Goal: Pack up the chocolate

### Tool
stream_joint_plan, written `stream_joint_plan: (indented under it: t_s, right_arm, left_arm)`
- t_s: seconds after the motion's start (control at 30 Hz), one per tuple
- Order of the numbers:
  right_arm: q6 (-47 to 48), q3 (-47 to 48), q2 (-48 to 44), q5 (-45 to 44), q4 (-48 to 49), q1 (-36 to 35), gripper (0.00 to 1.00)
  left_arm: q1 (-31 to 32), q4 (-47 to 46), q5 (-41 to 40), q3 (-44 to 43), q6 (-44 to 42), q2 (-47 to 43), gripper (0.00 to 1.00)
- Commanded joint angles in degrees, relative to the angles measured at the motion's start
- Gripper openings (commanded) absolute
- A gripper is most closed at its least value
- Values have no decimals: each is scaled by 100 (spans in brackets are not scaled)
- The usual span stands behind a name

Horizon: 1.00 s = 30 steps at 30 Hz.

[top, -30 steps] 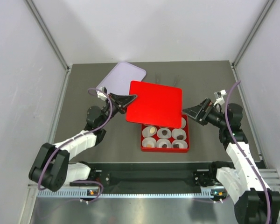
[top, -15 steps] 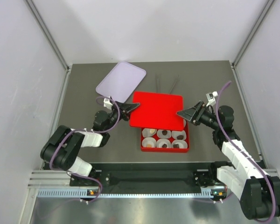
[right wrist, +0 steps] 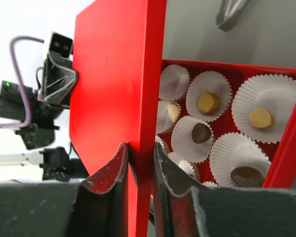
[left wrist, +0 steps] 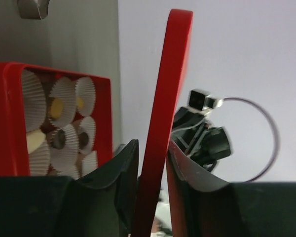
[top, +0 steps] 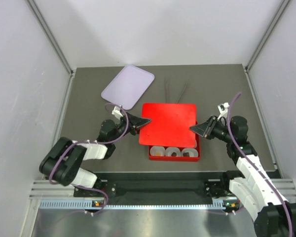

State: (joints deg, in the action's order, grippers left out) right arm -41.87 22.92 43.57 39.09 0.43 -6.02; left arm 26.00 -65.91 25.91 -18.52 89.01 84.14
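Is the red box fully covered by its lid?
No, the red lid leaves a row of white cups in the box uncovered in the top view.

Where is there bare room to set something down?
Bare table in the far right corner, past the tongs, and along the left wall beside the lavender tray. Crowded middle: left gripper and right gripper flank the red lid over the red box.
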Motion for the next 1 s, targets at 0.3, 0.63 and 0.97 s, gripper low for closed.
stream_joint_plan:
  t_s: [0.3,0.63,0.97]
  right_arm:
    - [226,-252,-235,483,465,-39,0]
    - [-638,-341,-323,1145,1399,4,0]
    - [-621,-393,-385,1285,1170,241,0]
  left_arm:
    - [318,3918,-235,-714,-2810,-1989,54]
    - [301,5192,-709,-1091,-3522,-2173,63]
    - [257,6001,-921,-1470,-3996,-2218,70]
